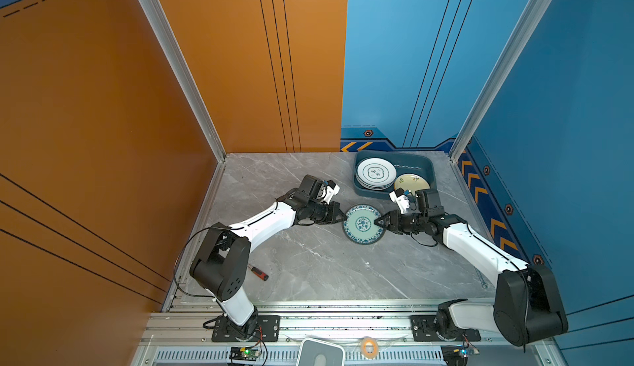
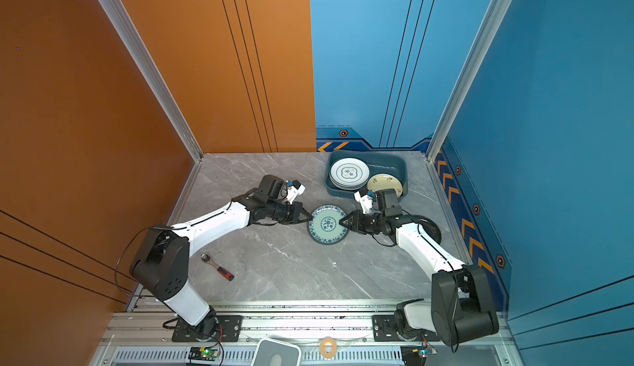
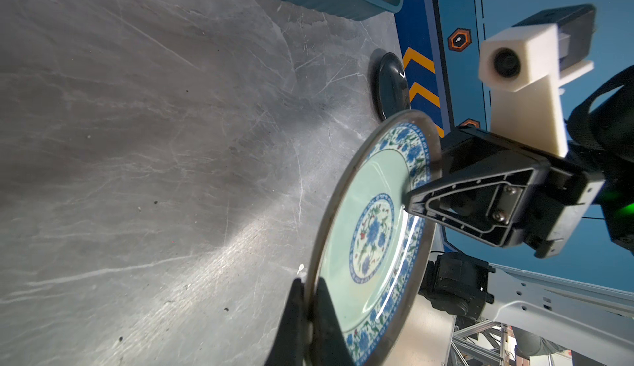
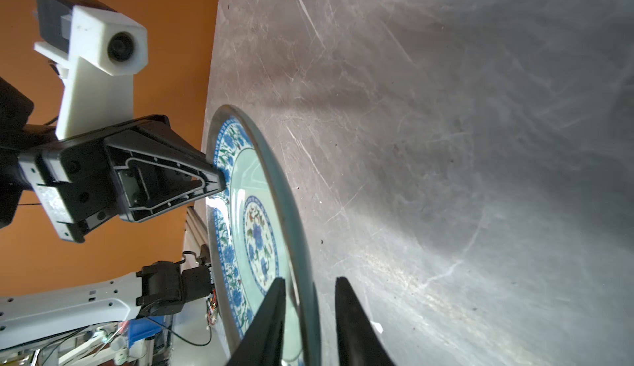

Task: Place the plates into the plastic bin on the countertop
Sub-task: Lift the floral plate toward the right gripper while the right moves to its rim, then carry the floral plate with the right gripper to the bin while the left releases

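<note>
Over the middle of the surface (image 1: 308, 261), the left tool (image 1: 343, 217) pinches a lifted plate (image 1: 360, 225) by its left rim. The right tool (image 1: 376, 223) straddles the opposite rim, narrow but not clamped. It should close firmly before the left releases. The plate is round and teal, with a blue floral border and centre. Beyond, the bin (image 1: 429, 165) holds stacked plates (image 1: 374, 172).
</note>
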Robot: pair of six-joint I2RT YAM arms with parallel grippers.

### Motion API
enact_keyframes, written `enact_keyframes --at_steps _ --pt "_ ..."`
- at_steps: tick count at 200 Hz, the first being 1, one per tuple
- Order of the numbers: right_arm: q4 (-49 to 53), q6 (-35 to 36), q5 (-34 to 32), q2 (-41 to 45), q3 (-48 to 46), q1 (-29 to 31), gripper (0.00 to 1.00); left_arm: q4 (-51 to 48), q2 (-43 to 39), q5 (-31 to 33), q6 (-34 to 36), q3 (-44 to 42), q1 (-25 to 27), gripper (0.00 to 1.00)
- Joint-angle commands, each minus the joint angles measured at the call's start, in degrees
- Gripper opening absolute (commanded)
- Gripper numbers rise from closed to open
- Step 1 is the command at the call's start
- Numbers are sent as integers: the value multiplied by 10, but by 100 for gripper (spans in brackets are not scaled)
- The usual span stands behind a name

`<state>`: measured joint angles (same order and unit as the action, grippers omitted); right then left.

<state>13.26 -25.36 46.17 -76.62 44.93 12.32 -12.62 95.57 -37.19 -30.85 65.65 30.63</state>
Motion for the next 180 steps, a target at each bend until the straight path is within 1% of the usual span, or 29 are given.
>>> enact_keyframes --at_steps 1,36,61,82,92,109,123,132,154,163,170,175,178,180 --pt "-19 2 22 -9 10 5 20 12 -8 -18 8 3 -6 0" --pt "-32 -6 36 -15 8 10 12 12 1 -16 7 5 -12 0" --pt "-35 -12 40 -18 9 15 0 12 8 -16 5 8 -14 0" --pt "-31 -12 40 -20 9 17 0 12 12 -16 4 11 -15 0" --pt "-24 -11 32 -19 12 17 0 12 11 -14 4 11 -15 7" --pt "-8 -12 12 -15 17 10 0 12 6 -9 6 10 -15 25" --pt "-3 -15 5 -12 24 0 0 12 0 -4 8 6 -15 36" --pt "1 -17 2 -10 31 -8 0 12 -5 -1 10 2 -15 42" --pt "17 -19 -3 -13 54 -25 0 12 -16 2 12 -7 -18 53" --pt "28 -18 -10 -16 66 -33 0 12 -21 3 14 -11 -20 59" --pt "44 -13 -20 -18 79 -39 0 10 -26 5 14 -13 -22 66" --pt "60 -6 -30 -19 89 -42 0 8 -29 7 16 -16 -24 72" --pt "70 -2 -36 -20 96 -44 0 8 -32 9 17 -17 -25 78" --pt "77 1 -40 -20 100 -46 0 6 -34 10 17 -19 -25 80"
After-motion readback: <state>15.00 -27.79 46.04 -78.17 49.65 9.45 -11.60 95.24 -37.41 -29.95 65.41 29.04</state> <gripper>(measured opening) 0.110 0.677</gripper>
